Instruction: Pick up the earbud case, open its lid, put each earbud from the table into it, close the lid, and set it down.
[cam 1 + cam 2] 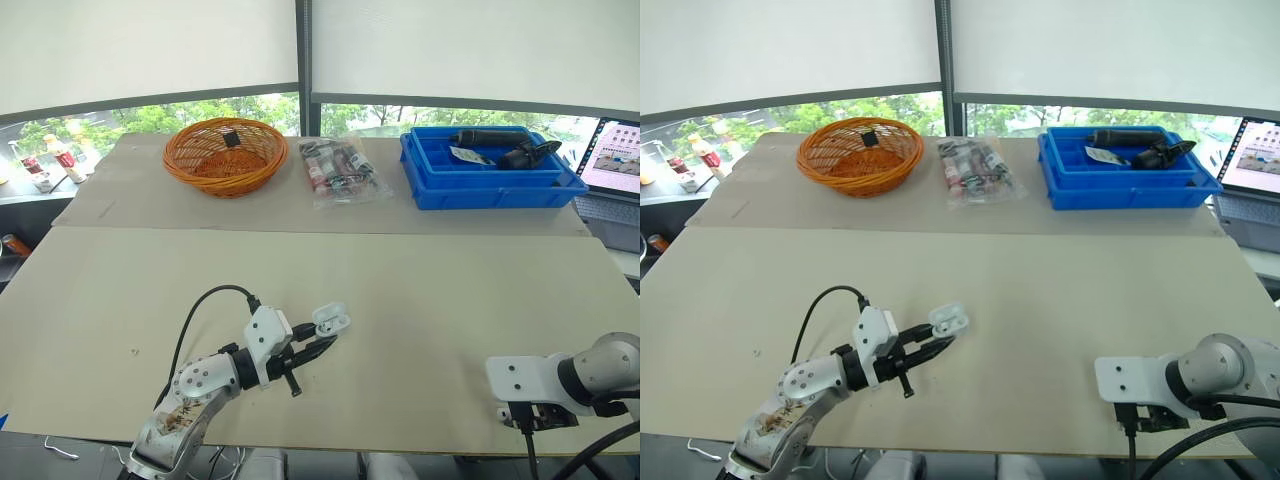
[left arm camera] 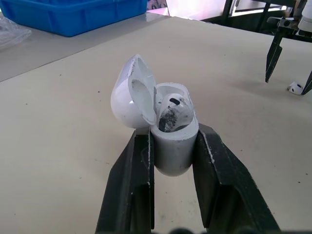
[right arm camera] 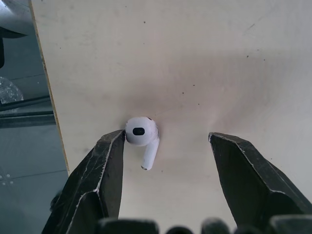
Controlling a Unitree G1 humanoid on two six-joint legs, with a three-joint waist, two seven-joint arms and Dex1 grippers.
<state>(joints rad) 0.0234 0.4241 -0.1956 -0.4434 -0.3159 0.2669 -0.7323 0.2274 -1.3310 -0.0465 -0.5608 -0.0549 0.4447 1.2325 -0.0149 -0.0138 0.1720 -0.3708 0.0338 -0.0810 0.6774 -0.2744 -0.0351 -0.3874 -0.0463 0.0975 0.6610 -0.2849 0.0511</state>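
**Second earbud pick-up, case held open.**
The earbud case (image 1: pixel 331 319) is pinched by its base in the left end effector (image 2: pixel 173 134), a little way above the counter (image 1: pixel 420 300), well back from the front edge, near the middle. Its lid (image 2: pixel 129 95) is up and one earbud (image 2: pixel 173 109) appears seated. The loose earbud (image 3: pixel 142 136) lies near the front right corner between the spread fingers of the right end effector (image 3: pixel 166 136), close against one finger. The next move appears to be closing on it gently, then carrying it to the case.

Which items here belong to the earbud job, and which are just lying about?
Job: earbud case, lid open, in left pincer; stowed earbud inside; loose earbud on the table, right pincer open around it.
Lying about: wicker basket; bagged items; blue bin; laptop.
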